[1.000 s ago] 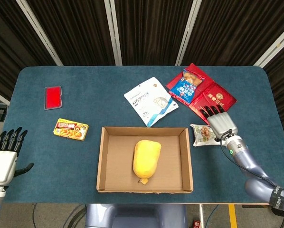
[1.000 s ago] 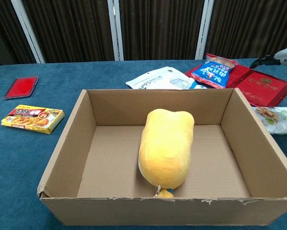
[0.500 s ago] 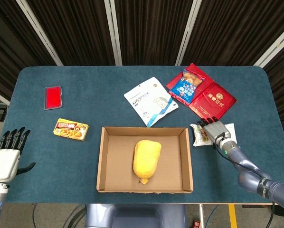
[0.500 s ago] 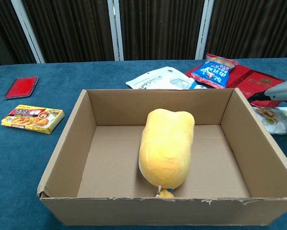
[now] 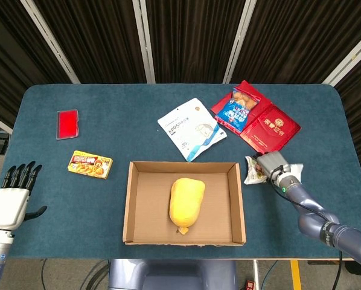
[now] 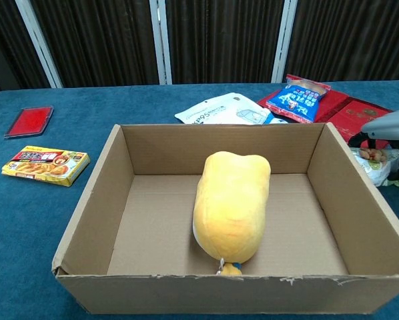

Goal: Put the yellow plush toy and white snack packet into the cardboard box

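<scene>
Off the table's left front corner, your left hand [image 5: 11, 202] hangs released, fingers straight and apart, holding nothing. Midway along the front edge sits the cardboard box [image 5: 131, 205], and the yellow plush toy [image 5: 186, 201] lies inside it at the middle. Just beside the box's right wall, toward the right edge, your right hand [image 5: 272, 164] rests on the white snack packet [image 5: 253, 171], fingers closed around it on the tabletop.
</scene>
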